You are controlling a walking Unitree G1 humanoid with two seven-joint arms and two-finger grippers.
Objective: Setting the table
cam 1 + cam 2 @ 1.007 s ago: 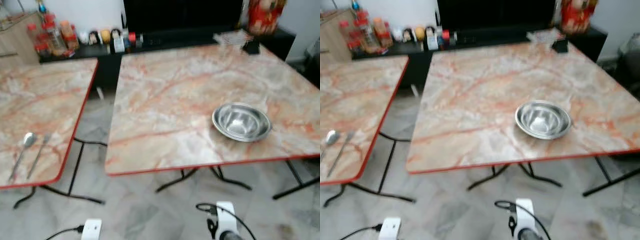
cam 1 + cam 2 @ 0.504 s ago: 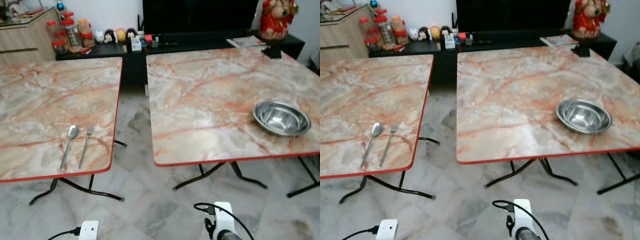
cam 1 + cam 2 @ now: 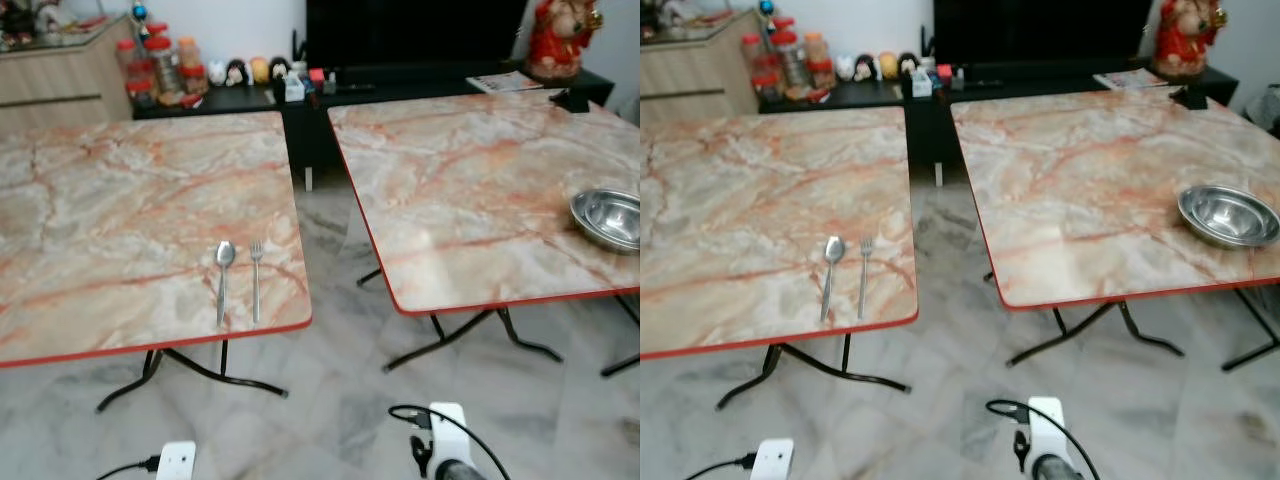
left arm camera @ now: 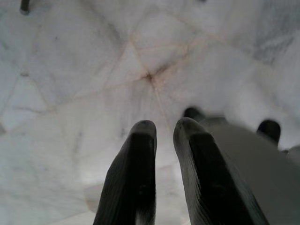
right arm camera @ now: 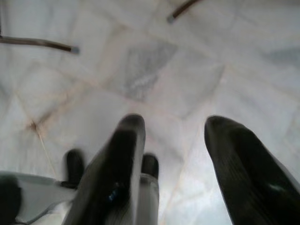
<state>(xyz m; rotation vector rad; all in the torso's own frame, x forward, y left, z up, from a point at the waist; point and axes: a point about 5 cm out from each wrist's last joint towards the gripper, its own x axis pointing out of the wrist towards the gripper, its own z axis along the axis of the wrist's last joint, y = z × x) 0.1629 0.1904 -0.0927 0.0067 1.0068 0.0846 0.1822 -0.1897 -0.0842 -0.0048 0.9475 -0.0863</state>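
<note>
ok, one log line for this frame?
phase: approach | spoon and fork: side by side, left table | bowl: right table | left gripper, right gripper: low, empty

you're looking across a pale marble tile floor [image 3: 330, 400] with two folding tables on black metal legs, a left table [image 3: 110, 200] and a right table [image 3: 470, 190], both topped in orange-veined marble pattern with red edging. behind them runs a low black tv console [image 3: 400, 85] under a dark screen [image 3: 415, 30], a wooden cabinet [image 3: 60, 75] at the far left, and a white wall [image 3: 250, 25].
</note>
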